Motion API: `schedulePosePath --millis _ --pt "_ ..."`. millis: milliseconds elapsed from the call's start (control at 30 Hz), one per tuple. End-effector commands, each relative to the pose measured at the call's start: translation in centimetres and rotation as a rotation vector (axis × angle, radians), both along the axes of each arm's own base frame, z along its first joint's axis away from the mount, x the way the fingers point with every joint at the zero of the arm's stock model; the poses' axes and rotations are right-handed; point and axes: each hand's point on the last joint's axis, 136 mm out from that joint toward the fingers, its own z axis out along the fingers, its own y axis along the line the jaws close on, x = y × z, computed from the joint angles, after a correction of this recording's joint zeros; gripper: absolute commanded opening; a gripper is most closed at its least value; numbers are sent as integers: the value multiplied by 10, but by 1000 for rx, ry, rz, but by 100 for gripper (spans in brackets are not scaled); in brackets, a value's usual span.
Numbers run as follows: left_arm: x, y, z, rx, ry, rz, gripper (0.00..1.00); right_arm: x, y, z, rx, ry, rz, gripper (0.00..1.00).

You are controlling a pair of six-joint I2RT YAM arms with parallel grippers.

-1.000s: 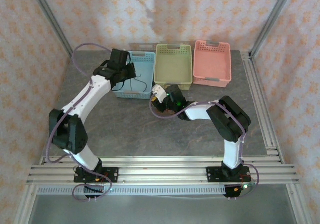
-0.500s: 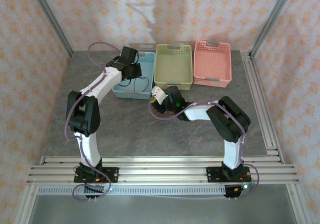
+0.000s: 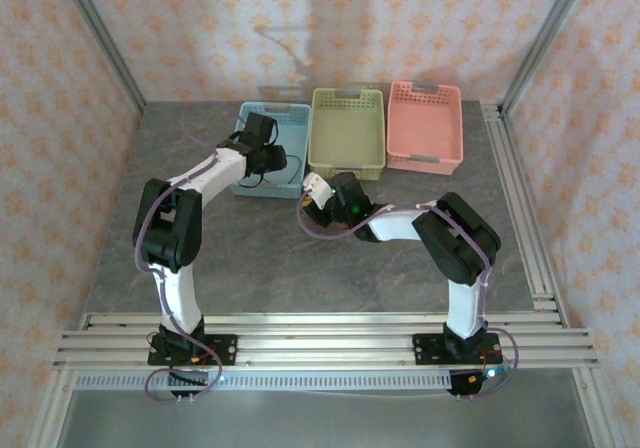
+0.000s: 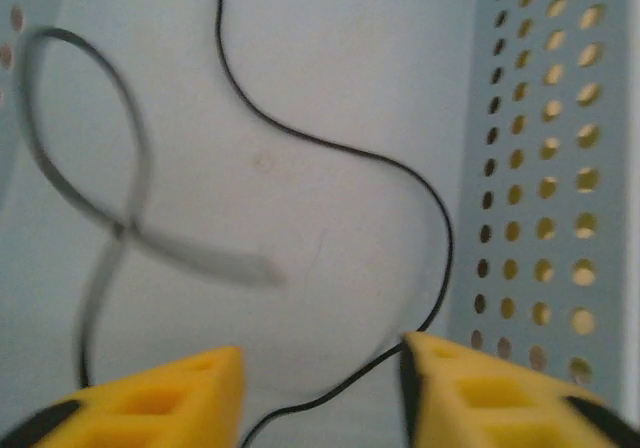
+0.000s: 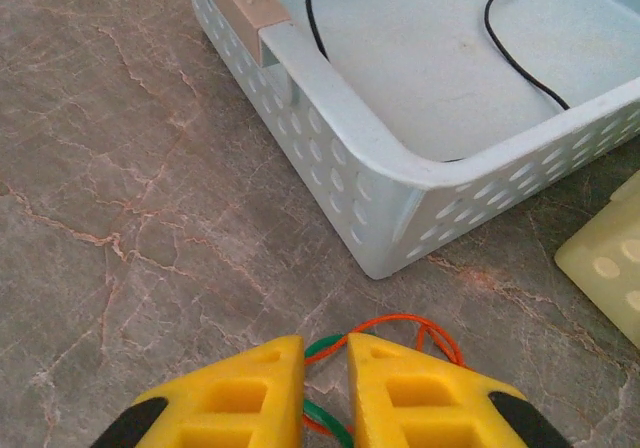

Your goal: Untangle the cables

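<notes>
My left gripper [image 4: 320, 378] hangs inside the blue basket [image 4: 540, 168], fingers spread wide and holding nothing. Black cables [image 4: 330, 148] lie loose on its floor, close to its perforated wall. Just outside the basket's near corner, my right gripper [image 5: 326, 368] is slightly open above the orange and green cables [image 5: 400, 323] on the table [image 5: 120, 218]. The overhead view adds a yellow-green basket [image 3: 347, 171] and a pink basket [image 3: 424, 160] beside the blue one.
</notes>
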Motion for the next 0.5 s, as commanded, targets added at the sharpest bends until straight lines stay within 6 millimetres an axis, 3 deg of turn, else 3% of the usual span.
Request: schedulePosePath --millis 0,233,467 --pt "7 8 34 7 -123 5 54 5 7 3 -10 -12 6 19" --pt "-11 12 71 -30 -296 -9 64 6 9 2 -19 3 8 19" --pt "-33 15 94 -53 -412 -27 64 6 9 2 -19 1 9 19"
